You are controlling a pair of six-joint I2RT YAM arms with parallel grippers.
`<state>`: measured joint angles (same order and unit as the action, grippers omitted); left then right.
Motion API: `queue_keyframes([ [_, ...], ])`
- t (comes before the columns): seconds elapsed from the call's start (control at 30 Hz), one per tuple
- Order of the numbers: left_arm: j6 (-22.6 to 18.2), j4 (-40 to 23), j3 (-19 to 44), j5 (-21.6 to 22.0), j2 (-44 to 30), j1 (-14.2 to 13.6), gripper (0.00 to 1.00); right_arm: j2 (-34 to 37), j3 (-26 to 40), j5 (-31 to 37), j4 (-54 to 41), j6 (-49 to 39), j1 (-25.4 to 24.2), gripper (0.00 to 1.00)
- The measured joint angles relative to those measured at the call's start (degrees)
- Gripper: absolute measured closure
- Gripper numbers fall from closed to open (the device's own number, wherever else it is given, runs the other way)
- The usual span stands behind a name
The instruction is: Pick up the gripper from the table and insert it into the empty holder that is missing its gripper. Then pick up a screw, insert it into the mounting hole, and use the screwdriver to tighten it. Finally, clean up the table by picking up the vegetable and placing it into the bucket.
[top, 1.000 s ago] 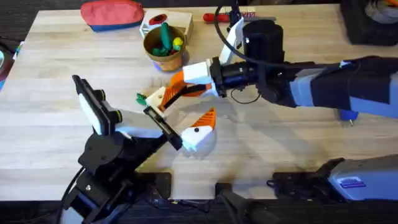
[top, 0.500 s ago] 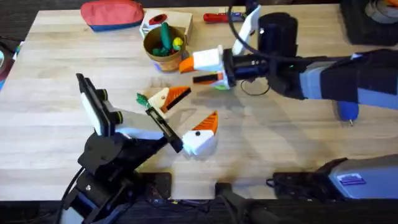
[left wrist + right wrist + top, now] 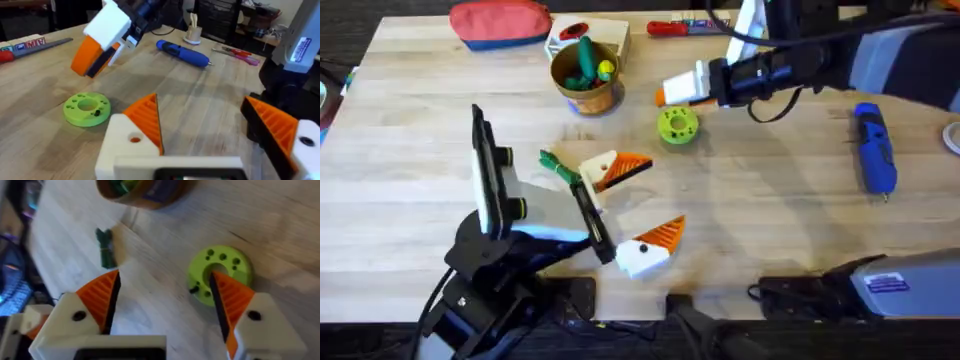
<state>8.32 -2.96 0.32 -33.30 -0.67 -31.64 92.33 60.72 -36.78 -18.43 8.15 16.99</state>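
Rightward and back went the right tool (image 3: 682, 88), off the middle of the worktop (image 3: 770, 230) to hang above its far side, uncovering the green ring-shaped disc (image 3: 677, 125). Its fingers were spread wide and empty, with the disc under one tip in its own wrist view. The left tool (image 3: 665, 190) was also spread and held nothing, low over the middle.

The vegetable (image 3: 557, 166) lay on the wood just beside the left tool's farther finger, near the bucket (image 3: 585, 75). The blue power screwdriver (image 3: 873, 150) lay well apart at the right side.

The nearest risk was that finger: any sideways sweep could knock the vegetable away before it was pinched. Being slim, it might also roll out of a loose pinch. The bucket already showed toy pieces above its rim (little room left), so a careless drop could bounce out. The disc shares the vegetable's colour and could be taken for it.

Counted: one vegetable, one bucket, one disc, one blue screwdriver, one red-handled knife (image 3: 666, 28), one red pouch (image 3: 500, 22), and two tools with four orange-padded fingers. I could not pick out a loose orange finger, a bare holder or any screw with confidence.
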Motion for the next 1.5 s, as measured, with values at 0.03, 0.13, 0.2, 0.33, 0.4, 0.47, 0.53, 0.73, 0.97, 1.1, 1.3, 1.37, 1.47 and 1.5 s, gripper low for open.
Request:
queue_keyframes([
  [0.03, -0.1, 0.0, 0.0, -0.2, 0.0, 0.0, 0.014, 0.0, 0.9, 2.8, -3.0, -3.3, 0.4, 0.009],
  [0.13, -0.3, 0.0, 0.0, -0.5, 0.0, 0.0, 0.014, 0.0, 1.9, 10.7, -8.5, -10.7, 2.1, 0.008],
  [0.2, -0.4, 0.0, 0.0, -0.6, 0.0, 0.0, 0.014, 0.0, 1.9, 14.7, -10.3, -13.6, 3.2, 0.008],
  [0.33, -0.4, 0.0, 0.0, -0.8, 0.0, 0.0, 0.014, 0.0, 1.9, 18.5, -11.3, -16.7, 3.8, 0.010],
  [0.4, -0.4, 0.0, 0.0, -0.9, 0.0, 0.0, 0.013, 0.0, 1.9, 19.5, -11.5, -18.2, 3.9, 0.093],
  [0.47, -0.4, 0.0, 0.0, -1.1, 0.0, 0.0, 0.014, 0.0, 1.9, 20.4, -11.9, -19.8, 4.1, 0.282],
  [0.53, -0.4, 0.0, 0.0, -1.2, 0.0, 0.0, 0.014, 0.0, 1.9, 21.0, -11.6, -21.0, 4.9, 0.413],
  [0.73, -0.4, 0.0, 0.0, -1.3, 0.0, 0.0, 0.014, 0.0, 1.9, 22.9, -9.4, -22.6, 8.6, 0.503],
  [0.97, -0.4, 0.0, 0.0, -1.3, 0.0, 0.0, 0.015, 1.0, 1.9, 27.8, -9.0, -23.7, 12.5, 0.553],
  [1.1, -0.4, 0.0, 0.0, -1.3, 0.0, 0.0, 0.014, 3.5, 1.9, 29.5, -8.8, -24.1, 13.5, 0.640],
  [1.3, -0.5, 0.0, 0.0, -1.3, 0.0, 0.0, 0.014, 5.3, 1.9, 31.9, -8.6, -24.3, 14.0, 0.768],
  [1.37, -0.5, 0.0, 0.0, -1.3, 0.0, 0.0, 0.015, 5.4, 1.9, 32.2, -8.4, -24.3, 14.2, 0.782],
  [1.47, -0.5, 0.0, 0.0, -1.3, 0.0, 0.0, 0.013, 5.4, 1.9, 32.5, -7.8, -24.5, 14.8, 0.787],
  [1.5, -0.5, 0.0, 0.0, -1.3, 0.0, 0.0, 0.013, 5.4, 1.9, 32.6, -7.7, -24.5, 14.9, 0.788],
])
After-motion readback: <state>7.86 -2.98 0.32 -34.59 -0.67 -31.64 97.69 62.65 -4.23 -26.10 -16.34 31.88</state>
